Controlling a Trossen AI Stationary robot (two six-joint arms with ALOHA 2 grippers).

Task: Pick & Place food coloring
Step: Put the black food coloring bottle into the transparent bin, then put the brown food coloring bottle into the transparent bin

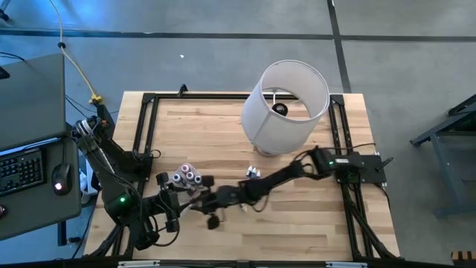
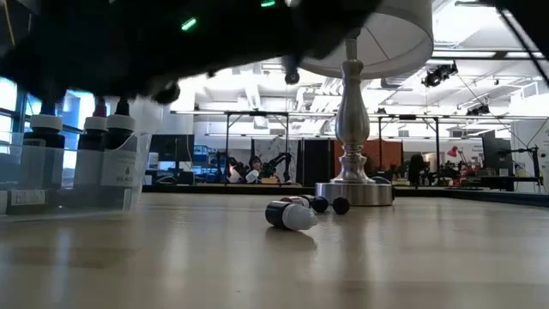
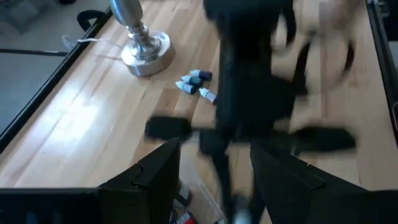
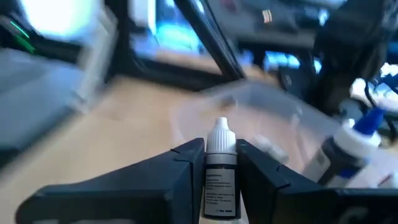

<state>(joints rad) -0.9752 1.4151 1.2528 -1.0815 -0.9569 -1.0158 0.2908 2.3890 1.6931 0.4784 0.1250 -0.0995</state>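
A clear plastic tub (image 1: 186,177) sits at the table's near left, and several dark-capped food coloring bottles (image 2: 81,150) stand in it. A few loose bottles (image 1: 253,173) lie on their sides on the wood near the lamp (image 3: 196,81). My right gripper (image 4: 221,168) reaches across to the tub (image 4: 249,121) and is shut on one white-tipped bottle. My left gripper (image 3: 217,180) is part open, over the tub's near side. The right arm fills most of the left wrist view. My right gripper pinches one food coloring bottle by its labelled body (image 4: 221,180) between the two fingers. The bottle's white tip (image 4: 221,134) sticks out past the fingertips. The bottle is clear of the table, close to the tub. I cannot tell whether my left gripper touches the tub.
A table lamp with a big white shade (image 1: 286,104) and a metal base (image 2: 352,189) stands at the far middle of the table. A black frame (image 1: 145,126) runs along the table's edges. Bare wood (image 1: 297,227) lies at the near right.
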